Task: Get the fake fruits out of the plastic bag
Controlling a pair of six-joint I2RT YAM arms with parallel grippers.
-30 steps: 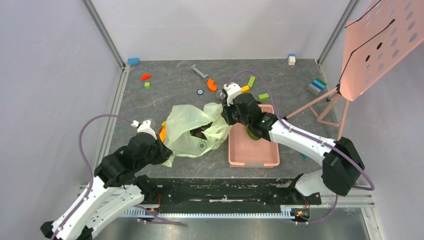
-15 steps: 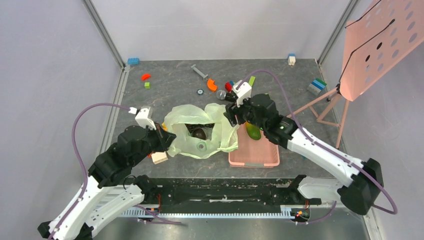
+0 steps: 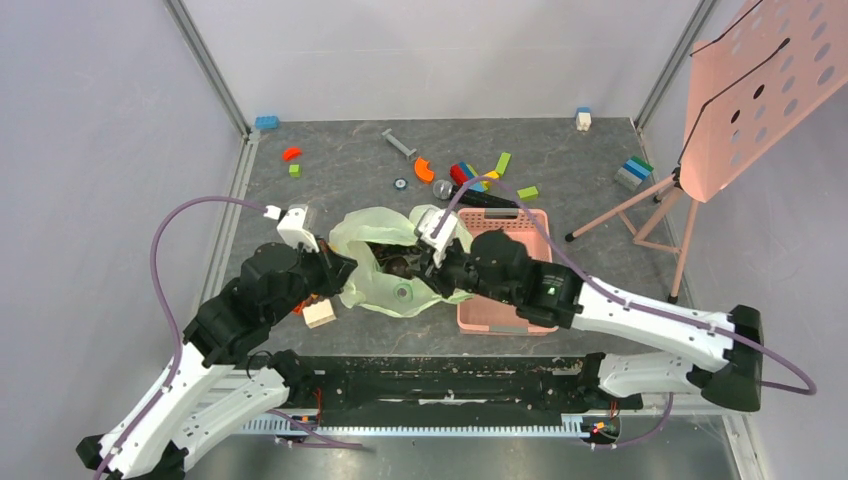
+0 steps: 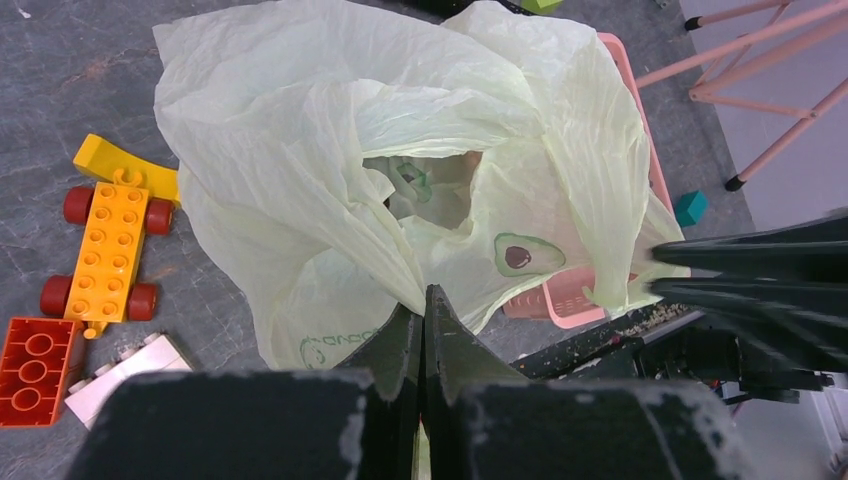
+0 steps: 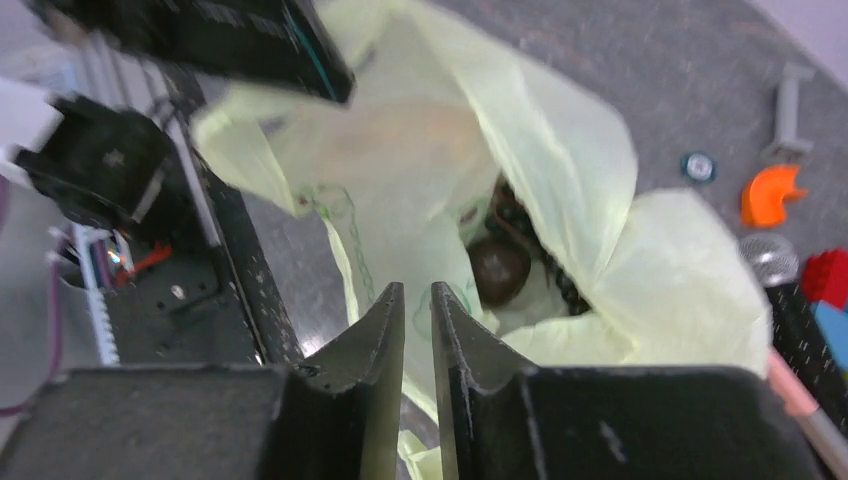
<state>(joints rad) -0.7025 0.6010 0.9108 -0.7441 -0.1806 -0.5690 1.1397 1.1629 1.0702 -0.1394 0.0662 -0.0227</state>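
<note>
The pale green plastic bag lies crumpled mid-table with its mouth open upward. My left gripper is shut on the bag's near-left edge, with the film pinched between the jaws. Inside the bag lies a small dark brown round fruit, also visible from above. Blackish grapes lie beside it. My right gripper hovers over the bag's mouth. Its jaws are nearly together and hold nothing. The mango and the dark green fruit are out of view.
The pink basket stands right of the bag, mostly under my right arm. An orange toy car, a red brick and a white block lie left of the bag. Loose blocks lie behind. A pink panel stand stands at right.
My right arm swung from above the pink basket leftward to over the bag's mouth, and now covers the mango in the basket. The left gripper kept its hold and shifted slightly right.
</note>
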